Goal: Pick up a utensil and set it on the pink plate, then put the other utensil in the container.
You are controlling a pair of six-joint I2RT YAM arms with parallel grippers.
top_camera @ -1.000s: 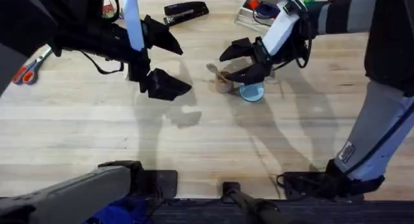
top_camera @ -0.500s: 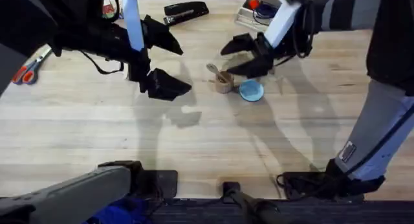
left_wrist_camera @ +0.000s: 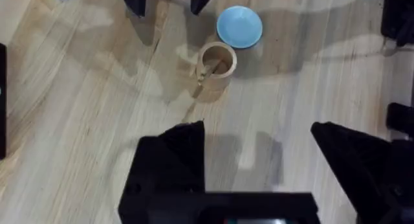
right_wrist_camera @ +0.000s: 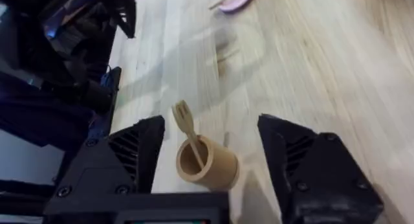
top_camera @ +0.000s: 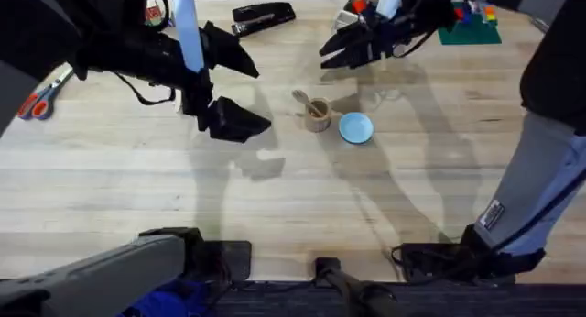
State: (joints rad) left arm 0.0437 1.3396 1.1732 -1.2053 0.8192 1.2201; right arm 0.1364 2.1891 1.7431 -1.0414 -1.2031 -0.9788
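fork (right_wrist_camera: 187, 129) stands handle-down in the tan wooden cup (top_camera: 317, 115) near the middle of the table (top_camera: 275, 207), its tines leaning out over the rim, which is about where the task wants it. just beside the cup, not touching, lies a light-blue dish (top_camera: 355, 127), bare and not part of the job.

right gripper (top_camera: 352, 47) hangs over the far side of the table, near a clear box of odds and ends, its black fingers spread wide and holding nothing; a fair reading is that the fork is delivered and the arm is clear of the cup so as not to knock it. its wrist camera looks across at the cup and, far off, a pale pink plate (right_wrist_camera: 235, 0) with a thin wooden piece lying on it, most likely the spoon (right_wrist_camera: 222, 0), though too small to say for certain.

left gripper (top_camera: 236, 88) hovers above bare wood, well apart from cup and dishes, fingers likewise wide and empty, seemingly parked out of the way. its wrist view looks down on cup and blue dish.

judged from this, both placements look done.
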